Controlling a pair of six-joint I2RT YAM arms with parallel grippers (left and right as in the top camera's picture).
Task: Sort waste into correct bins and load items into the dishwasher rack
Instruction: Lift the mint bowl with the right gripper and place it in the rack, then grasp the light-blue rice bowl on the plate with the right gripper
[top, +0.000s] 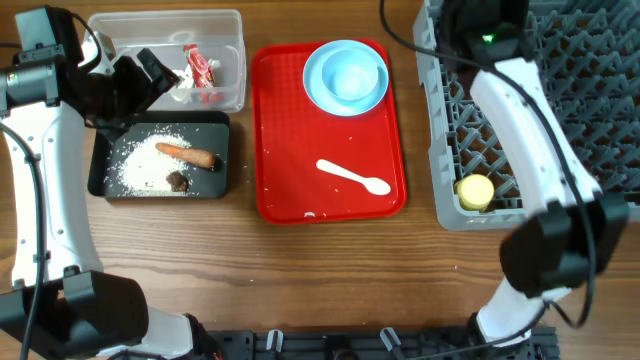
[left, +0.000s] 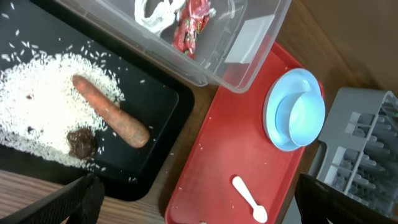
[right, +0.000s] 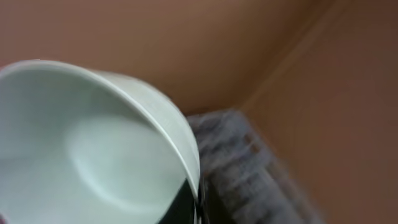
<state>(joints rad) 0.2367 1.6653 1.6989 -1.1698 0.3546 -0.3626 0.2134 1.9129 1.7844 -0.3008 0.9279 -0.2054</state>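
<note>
the right gripper (right: 194, 198) is at 1 o'clock, over the rack (top: 560, 110), and the mint bowl (right: 81, 149) fills its camera. a dark finger (right: 186, 210) lies against the rim, so i judge the gripper clamped on that rim, though the second finger is hidden. the bowl is tipped on edge with its mouth toward the camera and its axis well off upright, which likely suits standing it between the pegs (top: 590, 70) rather than laying it flat. the cup (top: 475, 190) sits in the rack's 7 o'clock corner. the left gripper (left: 199, 186) hangs wide open and empty at 10 o'clock, where the tub (top: 232, 60) meets the black tray (top: 100, 180). rice (top: 135, 160), carrot (top: 188, 154) and lump (top: 178, 181) lie in that tray, and wrapper (top: 200, 70) and tissue (left: 155, 11) in the tub. on the red tray (top: 285, 150) the blue bowl (top: 352, 72) sits in the plate (top: 315, 85) at 12. the spoon (top: 352, 177) lies along 10-to-4, scoop toward 4.
</note>
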